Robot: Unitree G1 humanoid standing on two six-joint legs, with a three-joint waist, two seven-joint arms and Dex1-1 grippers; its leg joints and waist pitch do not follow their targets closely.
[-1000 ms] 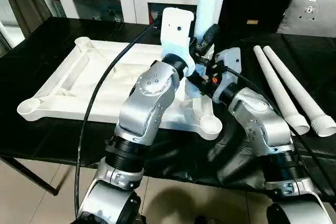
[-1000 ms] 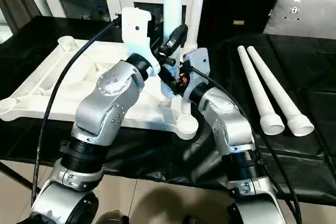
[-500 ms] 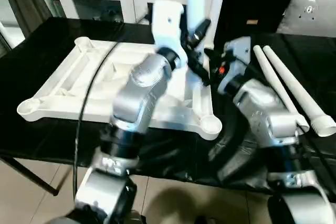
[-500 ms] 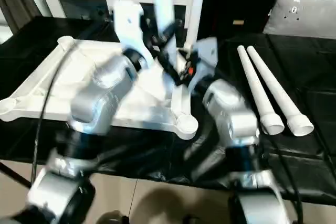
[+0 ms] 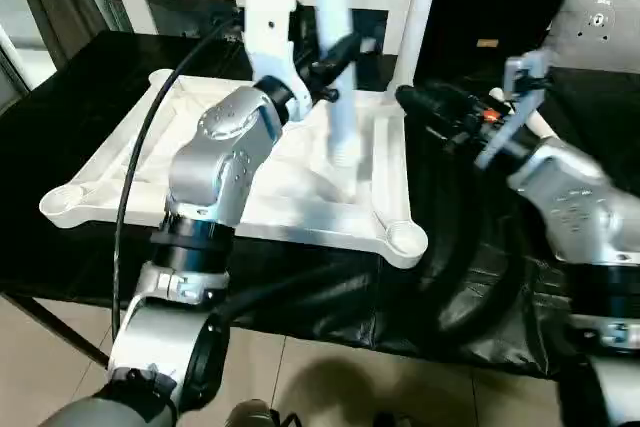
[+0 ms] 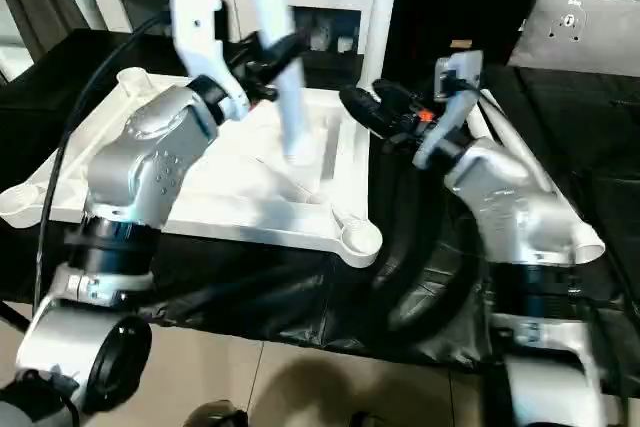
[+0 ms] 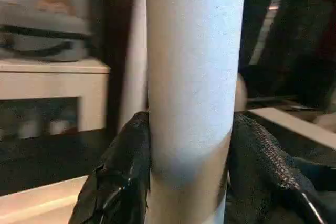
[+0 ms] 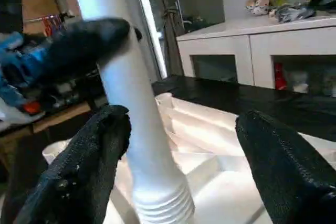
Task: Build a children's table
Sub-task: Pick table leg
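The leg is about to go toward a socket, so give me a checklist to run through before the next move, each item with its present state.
1. Left hand grips the leg: ok, a finger on each side of the tube.
2. Right hand is off the leg: ok, its fingers stand open and apart from it.
3. Leg's ribbed end points down at the table top: ok, hanging above the ribbed underside.
4. Ribbed end is lined up over a socket: not ok, it hangs over the middle ribs, away from the near corner socket.
5. One leg already stands upright at the far corner: ok.
6. That leg is fully seated: cannot tell.
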